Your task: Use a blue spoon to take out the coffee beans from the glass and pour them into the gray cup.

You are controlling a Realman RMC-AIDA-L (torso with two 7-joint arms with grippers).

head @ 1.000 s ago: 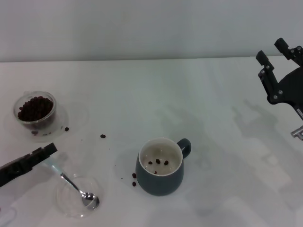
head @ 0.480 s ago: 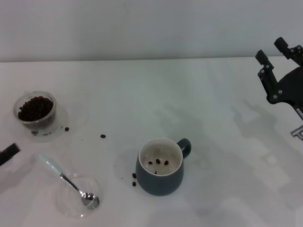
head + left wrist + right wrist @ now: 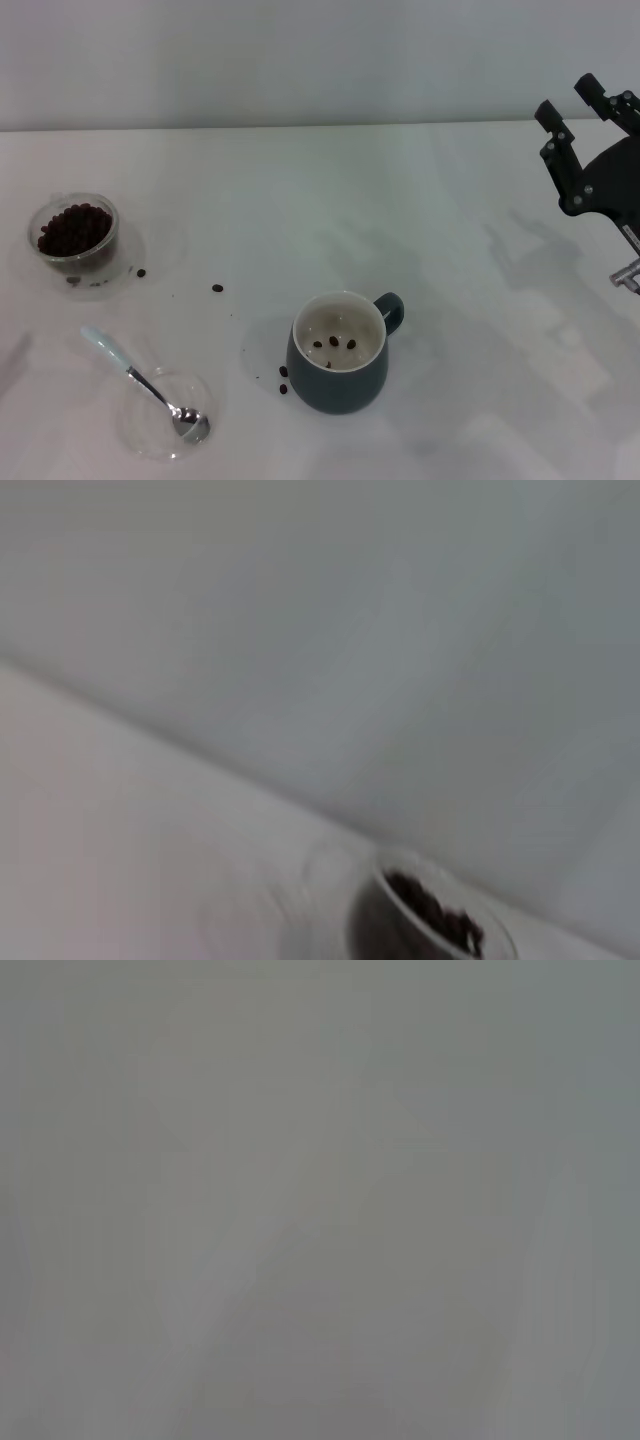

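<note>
The blue spoon (image 3: 140, 382) lay with its bowl in a clear saucer (image 3: 150, 435), left of the gray cup (image 3: 340, 352) holding a few coffee beans (image 3: 336, 345). The glass (image 3: 74, 234) stood far left, its beans also visible in the left wrist view. No writing showed. The right gripper (image 3: 577, 100) hung at the right edge, fingers spread.

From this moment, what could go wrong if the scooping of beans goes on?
1. The blue spoon lies with its bowl in the glass saucer; picking it up may tilt or push the saucer.
2. Stray coffee beans already lie on the table beside the gray cup, so further spilling seems likely.
3. The glass is full; a deep scoop may push beans over its rim.
The right gripper hangs far off.
</note>
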